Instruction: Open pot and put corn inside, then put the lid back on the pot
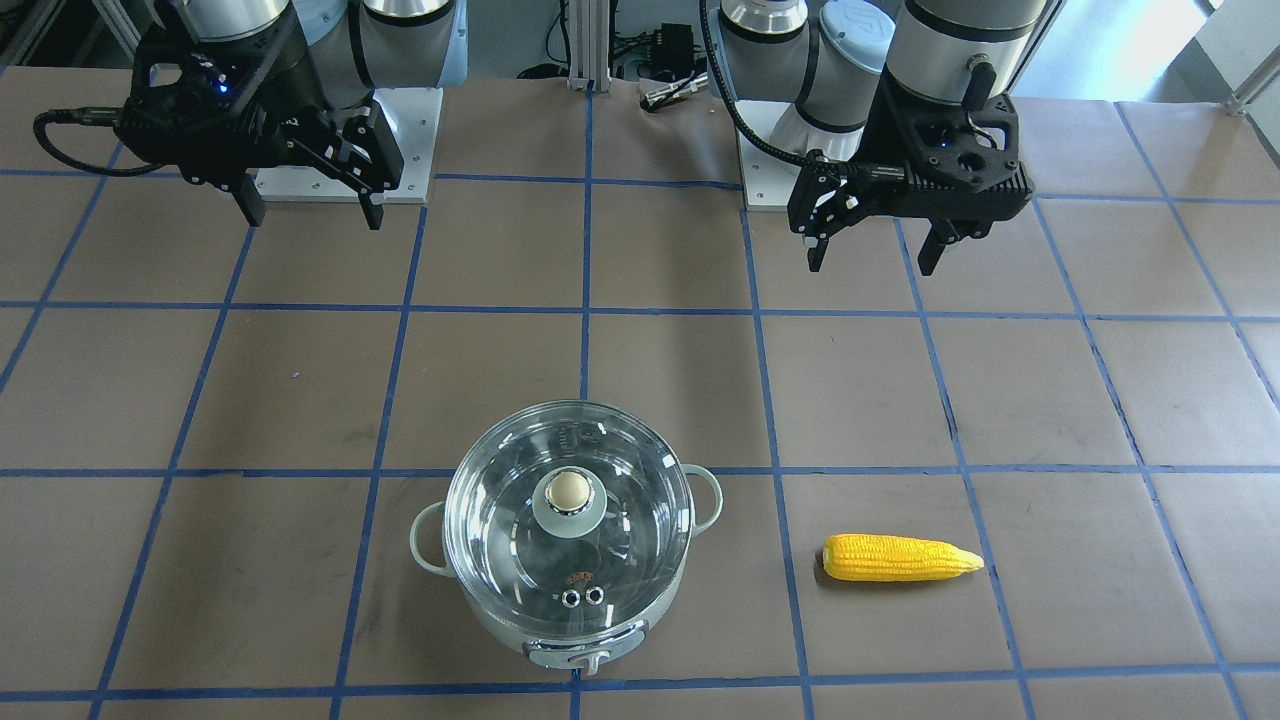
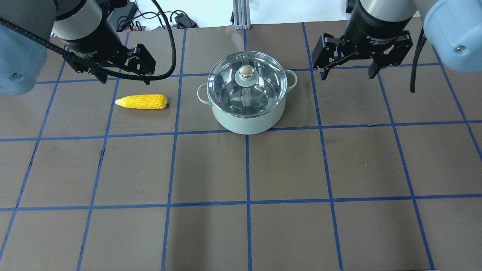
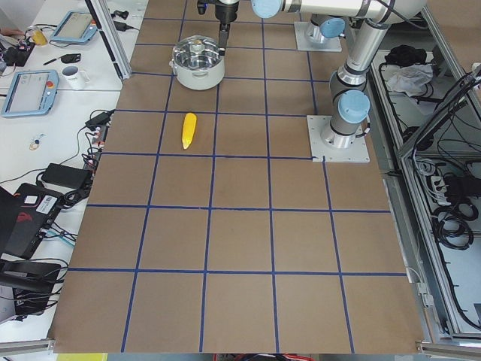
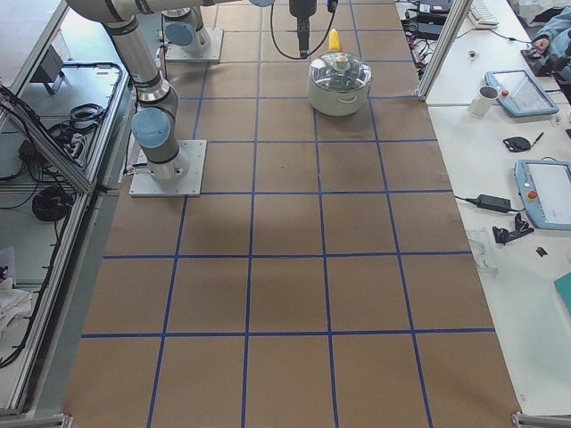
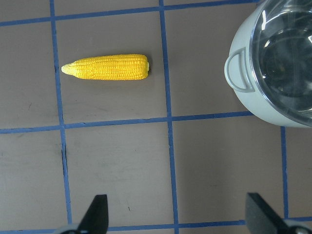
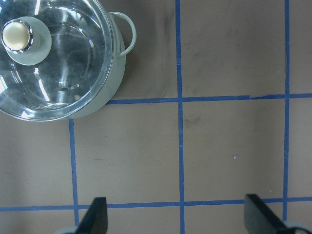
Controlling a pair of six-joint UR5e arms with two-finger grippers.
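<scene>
The pale grey-green pot stands on the table with its glass lid on it, beige knob on top. It also shows in the front view. The yellow corn lies flat on the table beside the pot, on my left, and shows in the left wrist view. My left gripper is open and empty, above the table just behind the corn. My right gripper is open and empty, to the right of the pot and apart from it.
Brown table surface with a blue tape grid. Arm base plates sit at the robot's edge. An aluminium post stands beyond the pot. Side benches hold tablets and a mug.
</scene>
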